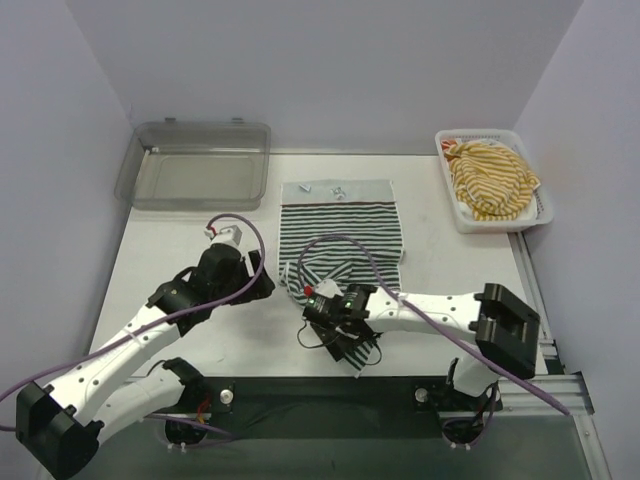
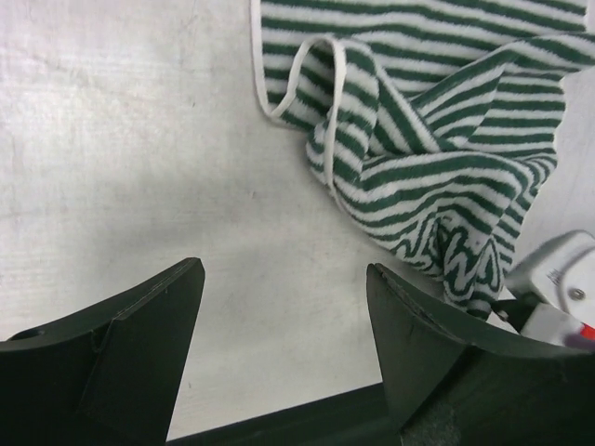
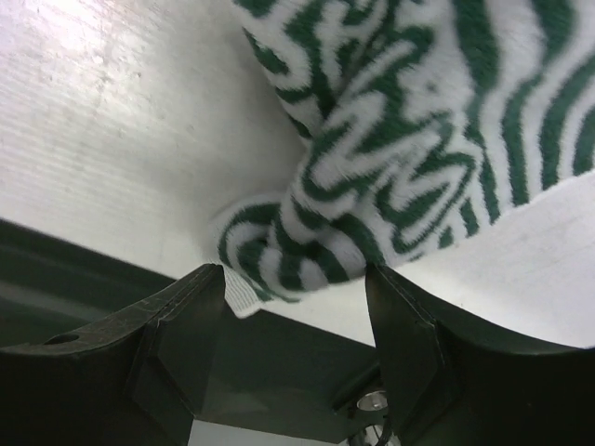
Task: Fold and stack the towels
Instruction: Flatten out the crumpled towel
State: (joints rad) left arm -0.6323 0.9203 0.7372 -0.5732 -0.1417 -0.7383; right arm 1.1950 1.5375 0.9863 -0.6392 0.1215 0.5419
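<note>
Green-and-white striped towel (image 1: 340, 235) lies on the worktop (image 1: 450, 260) between the two sets of jaws. Its half farthest from them is spread flat and ends in a pale band. The half nearest them is bunched into loose folds.

The left jaws, at the end of the left arm (image 1: 130, 345), stand wide apart with nothing between them and only bare worktop beneath. From the left wrist, the striped towel (image 2: 437, 158) is ahead of these jaws and off to their right, apart from both tips. Its white-hemmed edge curls up in a loop on the side nearest them.

The right jaws, on the right arm (image 1: 440, 308), are also parted, though less widely. A rumpled corner of the towel (image 3: 409, 158) sits in the gap between their tips. It rests on the worktop close to its dark near edge and is not lifted, while the rest of the cloth runs ahead of these jaws and to their right.

A yellow-and-white striped towel (image 1: 490, 178) is heaped in the white basket (image 1: 462, 222), well ahead of the right jaws and to their right. A clear grey tray (image 1: 195, 165) sits well ahead of the left jaws.
</note>
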